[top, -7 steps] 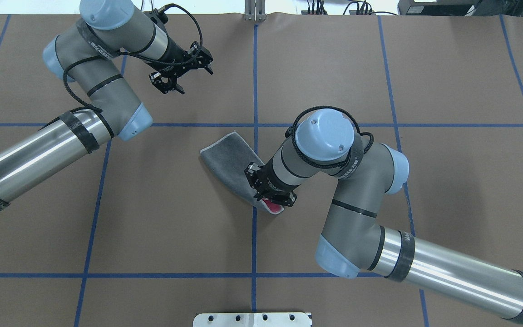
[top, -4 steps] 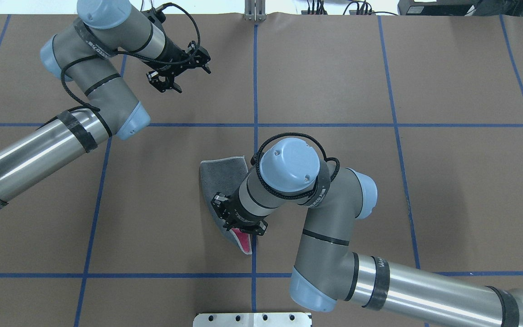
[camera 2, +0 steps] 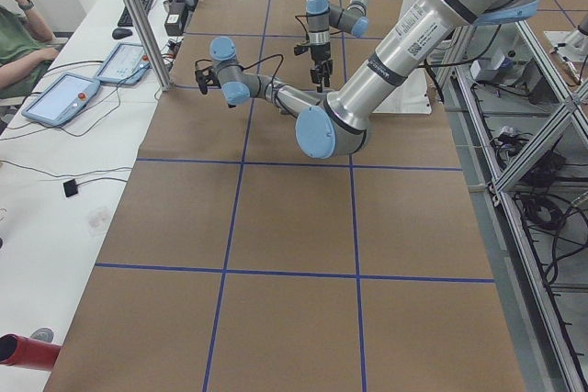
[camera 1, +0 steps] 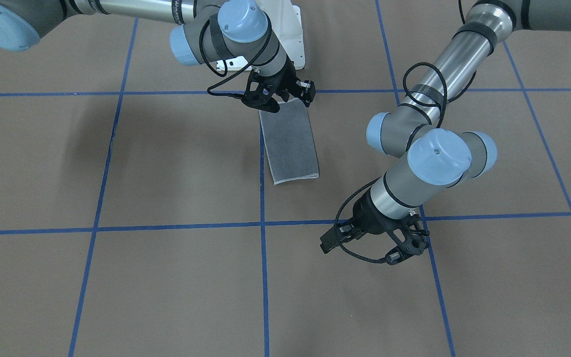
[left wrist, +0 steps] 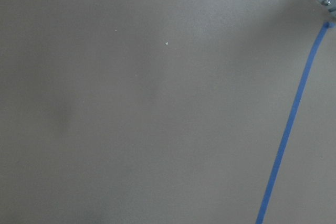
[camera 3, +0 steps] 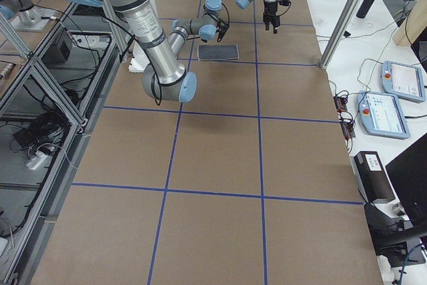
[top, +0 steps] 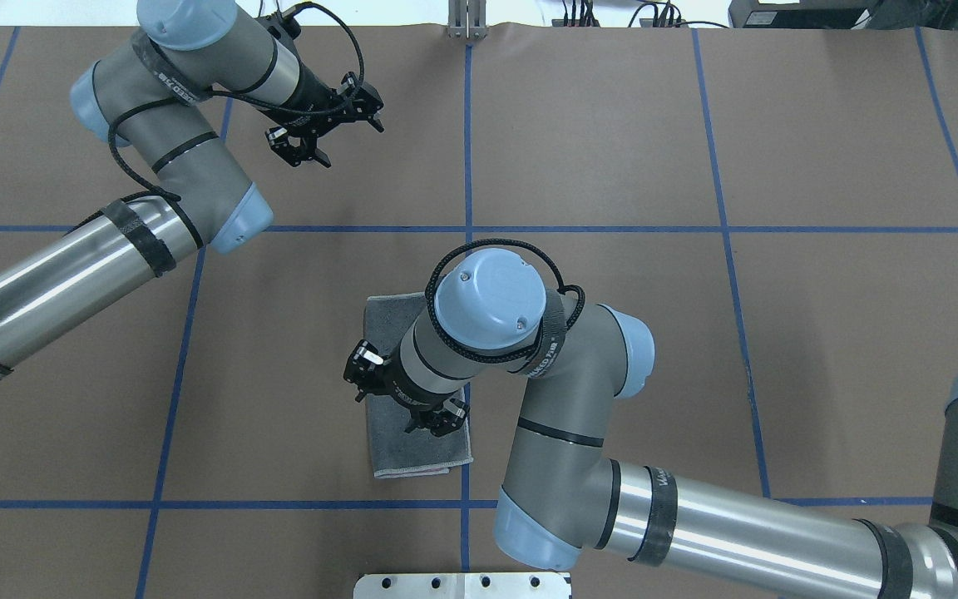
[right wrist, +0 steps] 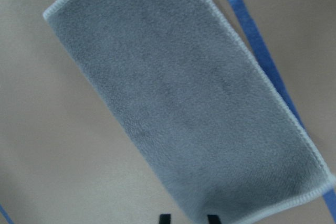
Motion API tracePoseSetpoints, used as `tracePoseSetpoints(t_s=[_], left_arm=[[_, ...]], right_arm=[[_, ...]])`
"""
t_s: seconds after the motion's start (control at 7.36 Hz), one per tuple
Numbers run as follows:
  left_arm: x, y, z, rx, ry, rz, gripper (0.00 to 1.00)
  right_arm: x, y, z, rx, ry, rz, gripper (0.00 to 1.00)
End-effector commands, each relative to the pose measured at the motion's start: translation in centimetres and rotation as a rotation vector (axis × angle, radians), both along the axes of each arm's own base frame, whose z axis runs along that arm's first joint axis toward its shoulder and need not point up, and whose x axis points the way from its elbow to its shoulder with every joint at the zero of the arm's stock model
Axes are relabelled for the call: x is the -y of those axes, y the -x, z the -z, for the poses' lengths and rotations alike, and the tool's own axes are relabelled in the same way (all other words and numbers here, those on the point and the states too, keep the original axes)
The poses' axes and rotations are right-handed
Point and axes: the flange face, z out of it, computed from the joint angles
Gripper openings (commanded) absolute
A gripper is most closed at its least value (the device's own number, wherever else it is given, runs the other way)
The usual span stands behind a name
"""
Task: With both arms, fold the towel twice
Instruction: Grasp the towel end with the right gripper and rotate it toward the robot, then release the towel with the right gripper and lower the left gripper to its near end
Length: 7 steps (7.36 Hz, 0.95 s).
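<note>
The towel [top: 412, 453] lies folded in a long strip, dark grey face up, beside the centre blue line. A thin pale edge shows at its end nearest the robot. The towel also shows in the front view [camera 1: 290, 144], the right side view [camera 3: 218, 52] and the right wrist view [right wrist: 184, 103]. My right gripper [top: 412, 416] sits low over that near end [camera 1: 281, 101]. Its fingertips [right wrist: 210, 217] stand at the towel's short edge and are opening above it. My left gripper [top: 338, 137] is open and empty above bare table left of centre in the top view, right of centre in the front view [camera 1: 365, 253].
Blue tape lines [top: 466, 166] divide the brown table into squares. The white base plate [top: 462, 585] lies at the robot's edge, close to the towel's near end. A metal post [top: 466, 21] stands at the far edge. Operator desks with pendants [camera 3: 400, 81] flank the far side.
My right gripper swung the towel's held end left and toward the robot. The strip turned from diagonal to parallel with the blue line, and its pink face no longer shows. The left arm drew back slightly.
</note>
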Motion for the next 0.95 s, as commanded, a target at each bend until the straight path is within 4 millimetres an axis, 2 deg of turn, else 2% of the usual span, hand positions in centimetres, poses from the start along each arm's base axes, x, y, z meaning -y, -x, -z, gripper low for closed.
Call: tracePoseSetpoints(t_s=[0.0, 0.14, 0.27, 0.41, 0.54, 0.68, 0.82], left_arm=[[0.2, 1.0, -0.9, 0.003, 0.001, -0.004, 1.00], [1.1, 4.0, -2.3, -0.002, 0.032, -0.002, 1.00], [0.1, 7.2, -5.0, -0.014, 0.055, -0.012, 1.00], [-3.2, 8.9, -7.0, -0.019, 0.049, -0.019, 1.00], [-5.7, 10.3, -7.5, -0.030, 0.049, -0.018, 1.00], [-9.8, 10.3, -7.3, -0.060, 0.096, -0.024, 1.00], [-14.9, 8.8, -6.1, -0.094, 0.151, -0.045, 1.00]], right_arm=[[3.7, -3.4, 0.3, 0.014, 0.016, -0.035, 0.99], [7.5, -7.6, -1.4, 0.013, 0.037, -0.067, 0.99], [10.7, -12.2, -4.3, 0.001, 0.003, -0.095, 0.99], [13.4, -16.3, -8.3, -0.030, -0.077, -0.088, 0.99], [15.5, -19.2, -12.3, -0.073, -0.164, -0.076, 0.99], [16.9, -21.2, -15.6, -0.113, -0.257, -0.046, 0.99], [18.0, -22.9, -17.4, -0.137, -0.302, -0.039, 0.99]])
